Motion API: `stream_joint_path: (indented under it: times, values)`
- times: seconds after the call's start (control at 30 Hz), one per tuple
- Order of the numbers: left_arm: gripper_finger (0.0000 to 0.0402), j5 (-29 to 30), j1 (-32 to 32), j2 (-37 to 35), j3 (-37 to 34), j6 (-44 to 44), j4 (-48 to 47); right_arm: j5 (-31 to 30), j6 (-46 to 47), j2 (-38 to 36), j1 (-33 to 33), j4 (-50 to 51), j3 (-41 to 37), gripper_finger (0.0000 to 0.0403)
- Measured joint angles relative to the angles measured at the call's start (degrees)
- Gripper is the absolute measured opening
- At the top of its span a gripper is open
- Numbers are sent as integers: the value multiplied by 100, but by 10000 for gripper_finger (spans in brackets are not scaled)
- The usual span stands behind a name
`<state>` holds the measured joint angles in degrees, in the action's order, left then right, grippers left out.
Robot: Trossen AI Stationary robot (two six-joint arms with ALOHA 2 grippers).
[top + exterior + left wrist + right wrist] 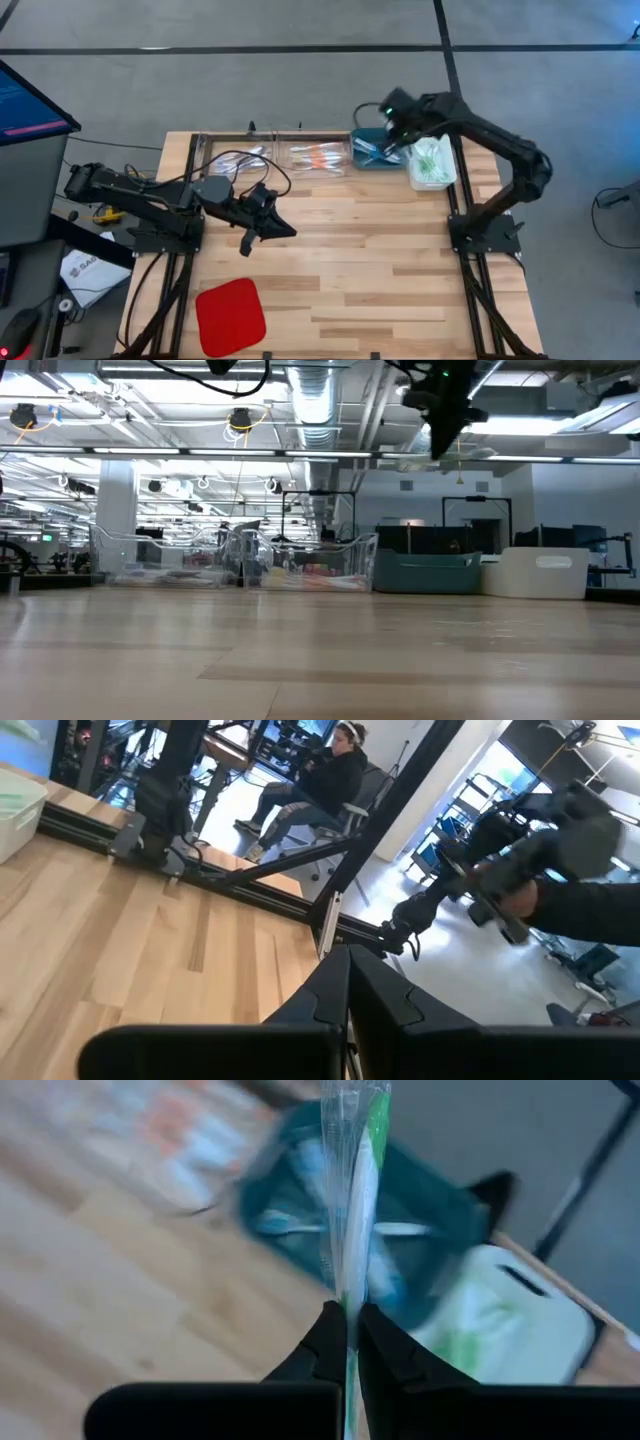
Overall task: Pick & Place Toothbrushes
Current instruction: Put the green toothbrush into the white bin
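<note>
My right gripper point(350, 1318) hovers over the far right of the table, above the teal bin point(372, 152), shut on a green-accented toothbrush point(358, 1190) in a clear wrapper. The teal bin point(300, 1230) below holds blue toothbrushes; the white bin point(432, 165) beside it holds green ones. Two clear bins point(232, 160) point(320, 157) along the far edge hold white and orange ones. In the low view the right gripper point(445, 415) hangs high above the bins. My left gripper point(270, 226) waits shut over the table's left middle, with its closed fingertips point(347, 965) touching nothing. My right gripper pinches the green toothbrush between its two fingers near one end point(350, 1305). The stick runs on past the fingertips, in line with the fingers rather than across them. It is lifted clear, over the teal bin and the edge of the white bin point(500, 1320).
A flat red square pad point(230, 315) lies near the table's near left corner. The four bins stand in a row along the far edge point(425, 572). Bare wood point(370, 260) spreads across the middle and near right. A person sits beyond the table point(325, 775).
</note>
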<state>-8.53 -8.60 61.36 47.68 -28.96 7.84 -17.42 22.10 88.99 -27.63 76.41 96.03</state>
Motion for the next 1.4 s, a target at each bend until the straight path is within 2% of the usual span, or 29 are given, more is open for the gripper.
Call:
stream_joint_path:
  times: [0.27,0.43,0.53,0.87,1.17,1.4]
  values:
    - [0,244,73,1,0,1,4,233,40,-749,-1446,-629,-1460,1]
    - [0,380,230,1,0,-23,7,362,172,-1086,-1925,-1385,-2288,1]
    - [0,425,345,-2,0,-33,9,354,65,-1160,-2100,-1677,-2573,1]
    - [0,712,521,1,0,-307,36,342,-1271,-808,-2540,-2179,-3173,1]
    - [0,1105,521,-1,0,-477,42,321,-1569,-330,-2891,-2329,-3693,1]
    - [0,1444,521,-2,0,-576,54,81,-1854,-236,-2827,-2719,-3961,1]
